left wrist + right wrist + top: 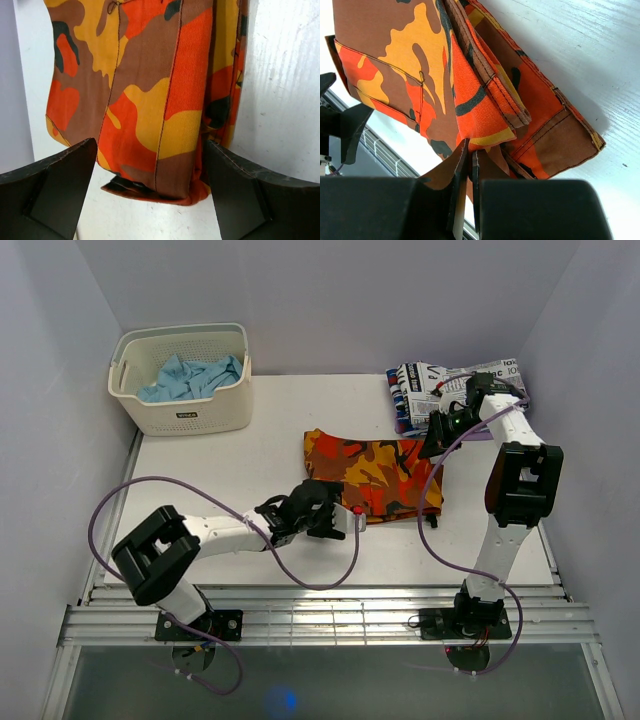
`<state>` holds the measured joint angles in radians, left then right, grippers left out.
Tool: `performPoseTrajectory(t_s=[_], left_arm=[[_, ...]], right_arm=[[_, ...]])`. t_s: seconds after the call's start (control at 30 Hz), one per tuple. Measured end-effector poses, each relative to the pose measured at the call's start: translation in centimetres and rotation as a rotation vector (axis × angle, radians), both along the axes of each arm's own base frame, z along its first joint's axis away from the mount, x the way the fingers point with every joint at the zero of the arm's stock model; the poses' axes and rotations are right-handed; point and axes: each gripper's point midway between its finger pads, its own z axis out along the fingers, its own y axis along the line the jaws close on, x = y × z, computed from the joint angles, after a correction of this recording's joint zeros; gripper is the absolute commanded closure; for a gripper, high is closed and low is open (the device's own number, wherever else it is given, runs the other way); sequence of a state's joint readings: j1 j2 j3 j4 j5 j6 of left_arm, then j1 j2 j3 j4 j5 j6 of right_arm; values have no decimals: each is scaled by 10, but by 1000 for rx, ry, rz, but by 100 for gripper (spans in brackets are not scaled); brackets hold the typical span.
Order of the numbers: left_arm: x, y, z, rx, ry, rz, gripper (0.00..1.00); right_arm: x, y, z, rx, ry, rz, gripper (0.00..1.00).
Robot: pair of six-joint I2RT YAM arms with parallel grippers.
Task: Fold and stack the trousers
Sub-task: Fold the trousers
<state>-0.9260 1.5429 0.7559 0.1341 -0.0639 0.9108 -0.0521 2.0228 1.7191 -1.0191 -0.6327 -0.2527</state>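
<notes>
The trousers (372,472), in orange, red, yellow and brown camouflage, lie folded into a compact rectangle in the middle of the table. My left gripper (345,512) sits low at their near edge. In the left wrist view it (150,195) stands wide open, one finger (55,192) on each side of the folded corner (150,100), touching nothing. My right gripper (432,452) is at the trousers' right edge. The right wrist view shows it (470,150) shut on a cloth layer of the trousers (420,60), with the stacked layers fanned out beyond it.
A white basket (185,412) holding light blue cloth (190,378) stands at the back left. A white garment with black newspaper lettering (425,388) lies at the back right, behind my right arm. Metal slats (320,615) run along the table's near edge.
</notes>
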Motion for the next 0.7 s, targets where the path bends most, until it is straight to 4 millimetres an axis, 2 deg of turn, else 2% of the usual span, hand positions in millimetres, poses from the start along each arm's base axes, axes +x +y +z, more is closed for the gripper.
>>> performPoseTrajectory(t_s=[0.13,0.3,0.57,0.7], left_arm=[[4,-5,-6,26,-38,-12,2],[0,-1,-31,98,-43,-28,2],[4,1,-30,102,-65,1,2],[4,2,-31,97,-49,23,2]], right_arm=[[0,0,-1,-1,0,2,92],[0,0,-1,-2,-3,6,92],[-1,-2,-2,-9,-5,12,92],[-3,-11,-3,-22,3,7,92]])
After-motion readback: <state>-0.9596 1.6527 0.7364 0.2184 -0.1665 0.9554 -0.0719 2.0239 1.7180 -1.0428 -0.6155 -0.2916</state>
